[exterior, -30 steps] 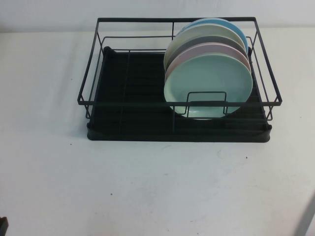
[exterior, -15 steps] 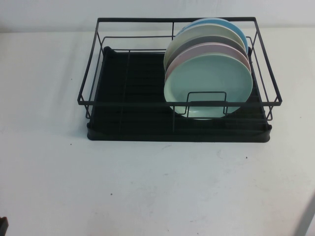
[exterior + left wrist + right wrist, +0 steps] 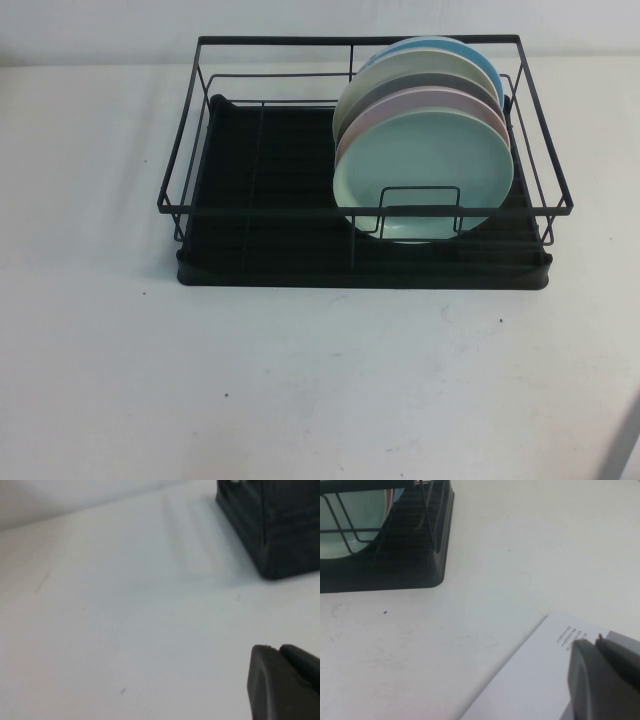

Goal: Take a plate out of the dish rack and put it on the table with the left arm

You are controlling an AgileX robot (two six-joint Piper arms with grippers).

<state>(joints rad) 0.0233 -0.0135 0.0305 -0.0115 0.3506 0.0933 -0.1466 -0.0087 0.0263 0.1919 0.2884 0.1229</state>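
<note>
The pale mint-green plate (image 3: 425, 170) stands upright at the front of a row of plates in the right half of the black wire dish rack (image 3: 260, 209), at the far middle of the white table (image 3: 300, 380). Neither arm shows in the high view. My left gripper (image 3: 277, 650) is shut and empty, low over bare table, with a corner of the rack's base (image 3: 285, 535) ahead of it. My right gripper (image 3: 596, 641) is shut and empty over a white printed sheet (image 3: 530, 680). The rack (image 3: 410, 555) and the mint plate (image 3: 355, 510) lie beyond it.
Behind the mint plate stand a pale pink plate (image 3: 420, 97), a grey one, a cream one (image 3: 400, 65) and a sky-blue one (image 3: 482, 62). The rack's left half holds no plates. A pale grey edge (image 3: 625, 450) shows at the table's near right corner.
A small dark piece at the high view's lower left corner has gone out of view. The rack and plates have not moved.
</note>
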